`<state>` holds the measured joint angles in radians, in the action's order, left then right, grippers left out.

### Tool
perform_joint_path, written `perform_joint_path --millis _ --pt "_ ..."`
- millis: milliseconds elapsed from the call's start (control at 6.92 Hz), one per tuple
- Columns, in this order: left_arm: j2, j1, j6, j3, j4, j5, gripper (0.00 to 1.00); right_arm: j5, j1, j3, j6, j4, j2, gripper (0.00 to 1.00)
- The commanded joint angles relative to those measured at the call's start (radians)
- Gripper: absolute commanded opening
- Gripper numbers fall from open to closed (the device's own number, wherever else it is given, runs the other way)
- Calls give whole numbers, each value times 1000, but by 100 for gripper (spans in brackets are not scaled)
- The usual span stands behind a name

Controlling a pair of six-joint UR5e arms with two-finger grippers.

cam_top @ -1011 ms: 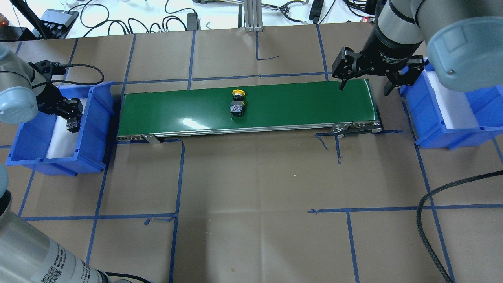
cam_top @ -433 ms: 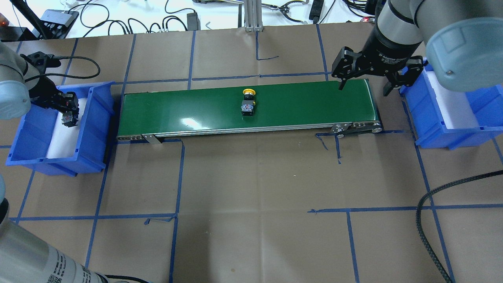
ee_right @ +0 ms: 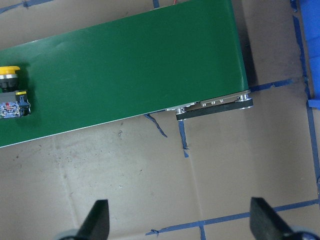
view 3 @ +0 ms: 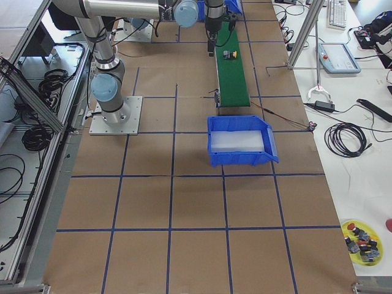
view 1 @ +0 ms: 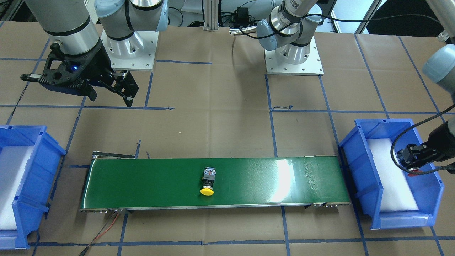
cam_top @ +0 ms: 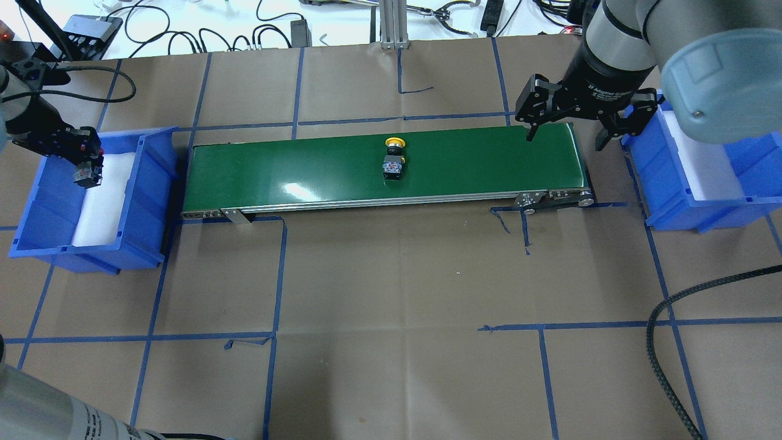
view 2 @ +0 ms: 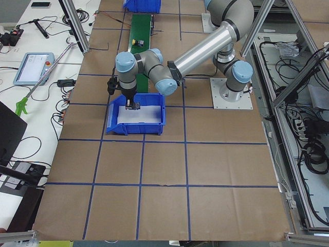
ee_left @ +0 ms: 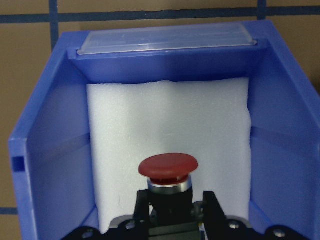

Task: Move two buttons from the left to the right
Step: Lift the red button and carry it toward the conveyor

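The yellow button (cam_top: 394, 160) lies on its side on the green conveyor belt (cam_top: 293, 168), near its middle; it also shows in the front view (view 1: 208, 182) and at the left edge of the right wrist view (ee_right: 10, 95). My left gripper (cam_top: 85, 164) is shut on the red button (ee_left: 168, 167) and holds it over the white foam of the left blue bin (cam_top: 149, 183). My right gripper (cam_top: 568, 131) is open and empty, hovering over the table in front of the belt's right end, next to the right blue bin (cam_top: 663, 183).
Both bins are lined with white foam. A black braided cable (cam_top: 660, 342) curls over the table at the front right. Blue tape lines grid the brown paper. Cables and gear lie beyond the table's far edge.
The yellow button has ridden the belt to the right. My left gripper, with the red button, has risen. The right gripper has stayed put.
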<state>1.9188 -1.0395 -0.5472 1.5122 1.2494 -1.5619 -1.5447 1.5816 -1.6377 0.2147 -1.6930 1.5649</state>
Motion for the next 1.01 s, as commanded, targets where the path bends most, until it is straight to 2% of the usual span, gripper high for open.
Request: perform_joint_path --millis 0,144,289,578,867 --pt "-24 -39 39 -114 180 -3 0 0 0 -2 -1 -1 -43 100" --pt "-24 -101 90 -157 220 -9 0 2 0 15 -1 -7 -81 100" --pt "-17 -170 160 -168 229 -9 0 0 0 18 -3 -64 -97 100" --pt "-7 -354 329 -161 214 -68 0 3 0 19 -1 -164 -159 100" --pt "8 -450 424 -124 211 -72 0 3 5 27 -1 -284 -251 100"
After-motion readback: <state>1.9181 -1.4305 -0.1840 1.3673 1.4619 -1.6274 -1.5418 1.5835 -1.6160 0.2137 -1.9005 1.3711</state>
